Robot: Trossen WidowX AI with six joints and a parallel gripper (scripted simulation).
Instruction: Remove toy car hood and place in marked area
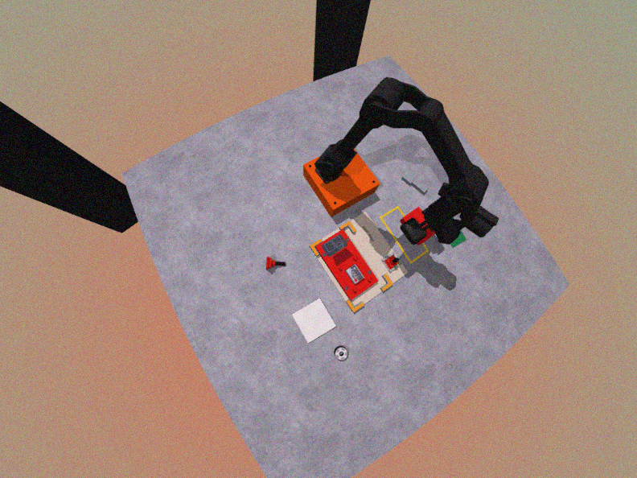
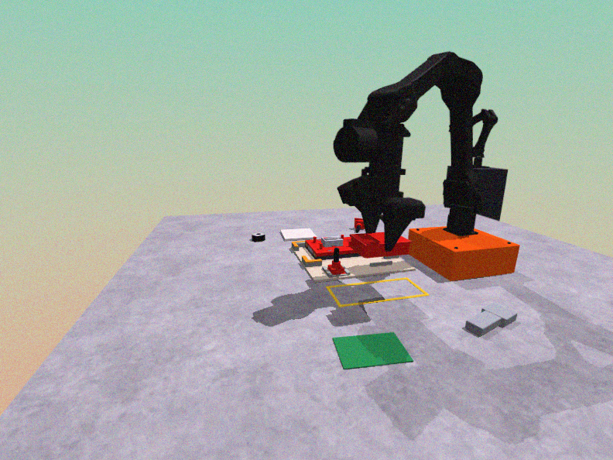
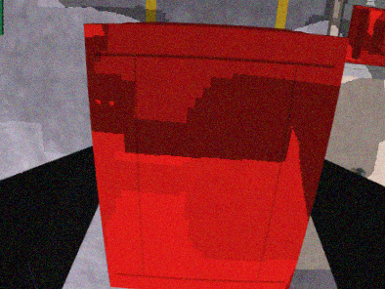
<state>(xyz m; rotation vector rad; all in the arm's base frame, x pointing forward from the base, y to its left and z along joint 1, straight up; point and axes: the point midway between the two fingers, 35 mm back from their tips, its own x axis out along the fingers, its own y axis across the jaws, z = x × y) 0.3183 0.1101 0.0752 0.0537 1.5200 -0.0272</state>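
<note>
The red hood (image 1: 413,213) (image 2: 364,247) (image 3: 230,210) is off the car and held in the air. My gripper (image 1: 424,226) (image 2: 380,239) (image 3: 206,163) is shut on it, with one finger on each side. The toy car (image 1: 359,282) (image 2: 316,247) is a flat red body with grey parts, on a cream board (image 1: 363,239). The marked area is a thin yellow outline (image 1: 389,211) (image 2: 383,300) (image 3: 281,14) on the table beside the board. In the top view the hood overlaps the outline's far right side. The hood and arm hide part of it there.
A red piece with a black stick (image 1: 391,262) (image 2: 335,269) stands on the board's edge near the outline. A green square (image 1: 458,240) (image 2: 371,350) and grey blocks (image 2: 490,319) lie beyond the outline. The orange base (image 1: 359,170) (image 2: 475,257) stands beside the board.
</note>
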